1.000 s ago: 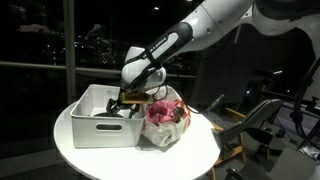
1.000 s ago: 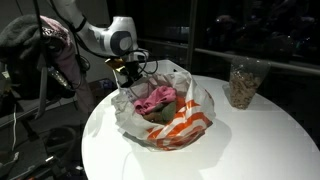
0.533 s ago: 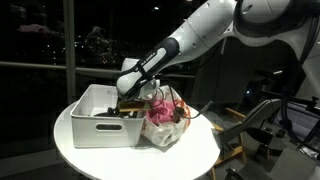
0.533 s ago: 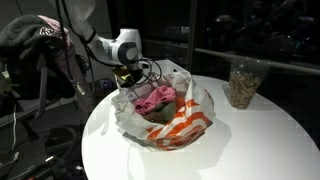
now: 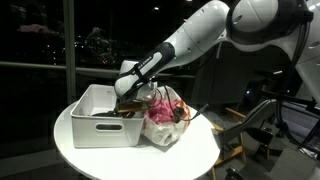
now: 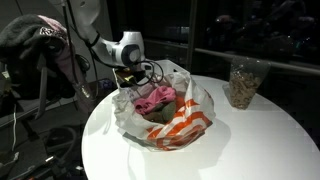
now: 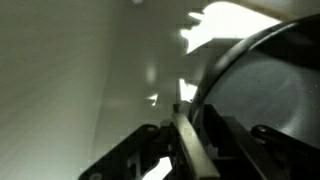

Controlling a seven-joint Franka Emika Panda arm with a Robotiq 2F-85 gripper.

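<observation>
Gripper (image 5: 128, 102) low inside the white bin (image 5: 88, 128), jaws astride the rim of the dark round vessel (image 7: 265, 90) lying there.
I couldn't tell whether they'd bitten yet; a thin-edge hold might slip, or catch the plastic bag (image 5: 166, 128) alongside.

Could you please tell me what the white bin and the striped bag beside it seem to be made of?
Bin: probably rigid plastic with a matte white finish, judging by its smooth, straight walls and thick rim.
Bag: thin plastic film, slightly glossy, with orange stripes. It crumples, and parts of it look translucent.
</observation>
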